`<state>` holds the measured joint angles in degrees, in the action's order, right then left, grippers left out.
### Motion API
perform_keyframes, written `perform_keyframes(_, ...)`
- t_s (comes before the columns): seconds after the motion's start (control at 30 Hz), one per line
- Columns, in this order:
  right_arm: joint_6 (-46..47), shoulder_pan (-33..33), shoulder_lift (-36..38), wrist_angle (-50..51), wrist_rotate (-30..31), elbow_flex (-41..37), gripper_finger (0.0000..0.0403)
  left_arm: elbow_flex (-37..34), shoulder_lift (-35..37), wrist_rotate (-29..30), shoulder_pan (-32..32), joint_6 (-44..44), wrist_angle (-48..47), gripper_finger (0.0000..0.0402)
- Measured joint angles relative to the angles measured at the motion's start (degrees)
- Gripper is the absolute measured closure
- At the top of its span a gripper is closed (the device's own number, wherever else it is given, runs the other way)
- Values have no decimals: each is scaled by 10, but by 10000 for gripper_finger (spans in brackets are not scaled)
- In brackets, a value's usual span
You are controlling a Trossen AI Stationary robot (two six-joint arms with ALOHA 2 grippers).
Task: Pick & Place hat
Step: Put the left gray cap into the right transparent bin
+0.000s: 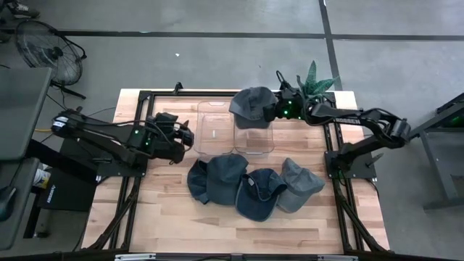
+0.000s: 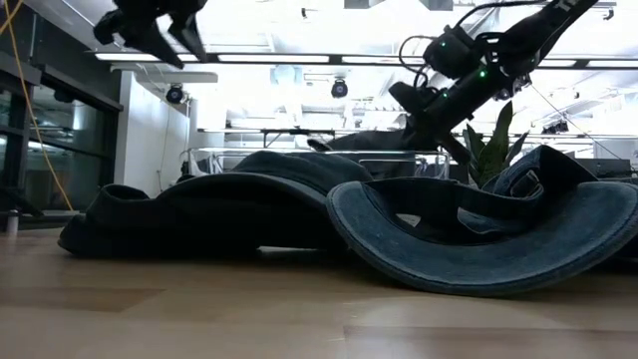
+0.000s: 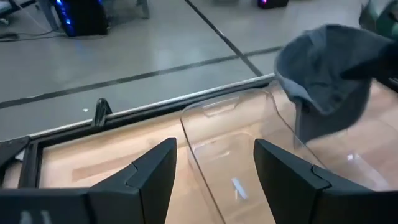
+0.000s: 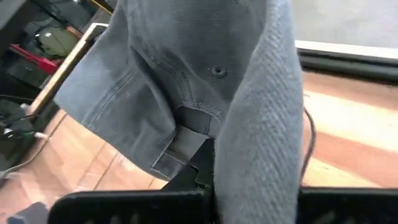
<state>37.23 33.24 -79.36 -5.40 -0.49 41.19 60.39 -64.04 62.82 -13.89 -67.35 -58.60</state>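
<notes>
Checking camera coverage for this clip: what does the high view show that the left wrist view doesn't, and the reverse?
Only the high view shows the four caps lying on the table, the plant and the right end effector shut on the grey cap. Only the left wrist view shows the left end effector up close, fingers open. Both show the held grey cap and the clear bin.

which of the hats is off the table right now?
The grey hat clamped in the right gripper, hanging over the clear bin at the table's far side. The other four hats lie overlapping in a row on the wood nearer the front.
</notes>
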Motion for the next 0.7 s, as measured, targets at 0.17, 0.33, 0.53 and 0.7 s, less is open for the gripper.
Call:
perform_keyframes(0.17, 20, 1, -21, -6, 2, 0, 392, 1, 8, -8, 0, 44, 35, 190)
perform_keyframes(0.33, 35, 0, -27, -5, 5, 0, 382, 2, 9, -9, 0, 46, 36, 190)
perform_keyframes(0.53, 23, 0, -27, 1, -1, 0, 369, 2, 9, -9, 0, 59, 36, 190)
perform_keyframes(0.7, 0, 0, -27, 9, -23, 0, 372, 2, 9, -9, 0, 61, 36, 190)
